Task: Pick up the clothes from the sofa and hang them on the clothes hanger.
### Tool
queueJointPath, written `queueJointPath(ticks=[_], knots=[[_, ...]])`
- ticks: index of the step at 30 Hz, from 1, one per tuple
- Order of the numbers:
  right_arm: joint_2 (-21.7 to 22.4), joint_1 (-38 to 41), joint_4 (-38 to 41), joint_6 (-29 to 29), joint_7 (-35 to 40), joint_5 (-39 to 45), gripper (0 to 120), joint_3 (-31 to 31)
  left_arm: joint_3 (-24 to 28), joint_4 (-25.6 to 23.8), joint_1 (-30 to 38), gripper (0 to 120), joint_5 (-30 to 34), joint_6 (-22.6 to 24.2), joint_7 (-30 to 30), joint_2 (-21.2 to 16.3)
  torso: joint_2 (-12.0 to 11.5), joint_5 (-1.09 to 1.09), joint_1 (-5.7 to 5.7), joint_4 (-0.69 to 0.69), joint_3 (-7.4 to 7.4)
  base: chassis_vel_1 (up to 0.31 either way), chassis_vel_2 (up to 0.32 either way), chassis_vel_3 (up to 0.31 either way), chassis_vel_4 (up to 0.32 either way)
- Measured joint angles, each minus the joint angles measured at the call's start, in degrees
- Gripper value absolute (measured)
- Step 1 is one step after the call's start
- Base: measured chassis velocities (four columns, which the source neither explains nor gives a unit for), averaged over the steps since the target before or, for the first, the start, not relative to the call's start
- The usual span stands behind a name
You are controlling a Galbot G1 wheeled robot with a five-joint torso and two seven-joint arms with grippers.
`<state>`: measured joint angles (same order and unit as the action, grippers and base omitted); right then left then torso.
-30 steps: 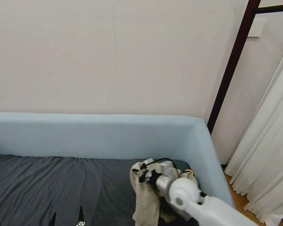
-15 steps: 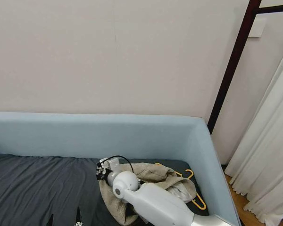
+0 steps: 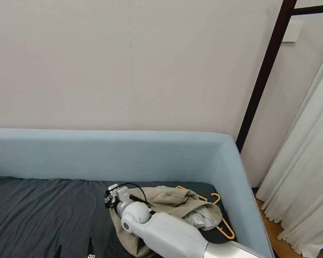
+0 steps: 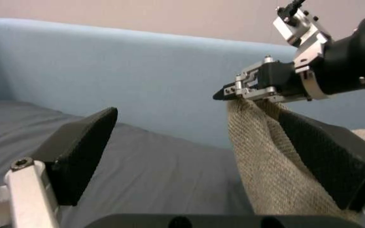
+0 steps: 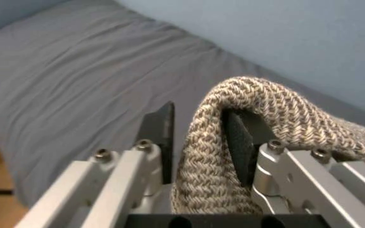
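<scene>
Right gripper (image 5: 198, 137): jaws opening around a fold of the knit garment (image 3: 175, 198), which trails over the sofa (image 3: 54, 156) seat at right. Left gripper (image 4: 201, 152): jaws released, beside the cloth. Recommend letting the cloth go onto the seat and moving the right gripper back toward the yellow hanger (image 3: 226, 232).

The dark seat cover (image 3: 43, 209) lies bare on the robot's left. The blue backrest (image 3: 97, 156) blocks the far side, the armrest (image 3: 230, 177) the right; knit garment (image 3: 175, 198) and yellow hanger (image 3: 226, 232) crowd that corner.
</scene>
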<state>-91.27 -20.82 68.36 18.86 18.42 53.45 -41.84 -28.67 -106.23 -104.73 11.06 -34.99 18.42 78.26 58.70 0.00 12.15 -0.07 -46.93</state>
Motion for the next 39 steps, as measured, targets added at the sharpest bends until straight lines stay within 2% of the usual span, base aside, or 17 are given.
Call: queueJointPath(ticks=[5, 8, 9, 14, 15, 18, 22, 25, 26, 29, 30, 34, 35, 39], knots=[[2.31, 0.86, 3.64, 1.67, -0.78, -0.58, 50, -2.27, 0.27, -0.53, -0.02, 100, -0.58, 0.1, 0.0, 0.48, 0.0, 0.0, 0.0, -0.03, 0.0, 0.0, 0.0, 0.0, 0.0], [3.08, 1.36, 3.43, 5.08, -0.64, -3.14, 64, -3.01, 0.28, -1.1, -0.42, 100, -0.89, 0.12, 0.0, 0.7, 0.0, 0.01, 0.0, -0.01, 0.0, 0.0, 0.0, 0.0, 0.0], [3.08, 1.36, 3.43, 5.08, -0.64, -3.14, 64, -3.01, 0.28, -1.1, -0.42, 100, -0.89, 0.12, 0.0, 0.7, 0.0, 0.01, 0.0, -0.01, 0.0, 0.0, 0.0, 0.0, 0.0], [5.21, 1.05, 2.65, 9.88, 2.42, -7.9, 86, -5.02, -0.1, -1.53, -0.7, 100, -0.89, -0.19, 0.01, 0.74, 0.0, 0.01, 0.0, -0.03, 0.0, 0.0, 0.0, 0.0, 0.0], [5.21, 1.05, 2.65, 9.88, 2.42, -7.9, 86, -5.02, -0.1, -1.53, -0.7, 100, -0.89, -0.19, 0.01, 0.74, 0.0, 0.01, 0.0, -0.03, 0.0, 0.0, 0.0, 0.0, 0.0], [6.79, 0.04, 4.04, 10.2, 4.46, -7.22, 98, -3.87, -0.1, -1.57, -0.55, 100, -0.82, -0.2, 0.02, 0.7, 0.0, 0.01, 0.0, -0.02, 0.0, 0.0, 0.0, 0.0, 0.0], [10.51, -0.8, 7.55, 9.84, 5.55, -6.48, 100, -1.32, 0.33, -0.94, -0.16, 100, -0.82, -0.19, 0.02, 0.66, 0.0, 0.02, 0.0, -0.02, 0.0, 0.0, 0.0, 0.0, 0.0], [15.91, -2.86, 11.49, 8.9, 6.26, -7.78, 100, 1.78, 1.15, -0.22, 0.27, 100, -0.84, 0.12, 0.0, 0.63, 0.0, 0.01, 0.0, -0.02, 0.0, 0.0, 0.0, 0.0, 0.0], [15.91, -2.86, 11.49, 8.9, 6.26, -7.78, 100, 1.78, 1.15, -0.22, 0.27, 100, -0.84, 0.12, 0.0, 0.63, 0.0, 0.01, 0.0, -0.02, 0.0, 0.0, 0.0, 0.0, 0.0], [20.35, -5.26, 14.96, 8.49, 6.35, -9.15, 100, 4.7, 1.56, -0.07, 0.53, 100, -0.81, 0.6, -0.02, 0.46, 0.0, 0.02, 0.0, -0.03, 0.0, 0.0, 0.0, 0.0, 0.0], [20.35, -5.26, 14.96, 8.49, 6.35, -9.15, 100, 4.7, 1.56, -0.07, 0.53, 100, -0.81, 0.6, -0.02, 0.46, 0.0, 0.02, 0.0, -0.03, 0.0, 0.0, 0.0, 0.0, 0.0], [30.1, -11.64, 21.84, 5.98, 4.43, -14.58, 100, 13.4, 2.17, 0.57, 1.02, 100, -0.39, 1.28, -0.22, -0.77, 0.0, 0.02, 0.0, -0.03, 0.0, 0.0, 0.0, 0.0, 0.0], [30.1, -11.64, 21.84, 5.98, 4.43, -14.58, 100, 13.4, 2.17, 0.57, 1.02, 100, -0.39, 1.28, -0.22, -0.77, 0.0, 0.02, 0.0, -0.03, 0.0, 0.0, 0.0, 0.0, 0.0], [35.69, -16.97, 25.18, 2.74, 1.05, -22.02, 100, 19.45, 2.66, 0.98, 1.1, 100, -0.67, 1.43, -0.38, -1.06, 0.0, 0.01, 0.0, -0.02, 0.0, 0.0, 0.0, 0.0, 0.0]])
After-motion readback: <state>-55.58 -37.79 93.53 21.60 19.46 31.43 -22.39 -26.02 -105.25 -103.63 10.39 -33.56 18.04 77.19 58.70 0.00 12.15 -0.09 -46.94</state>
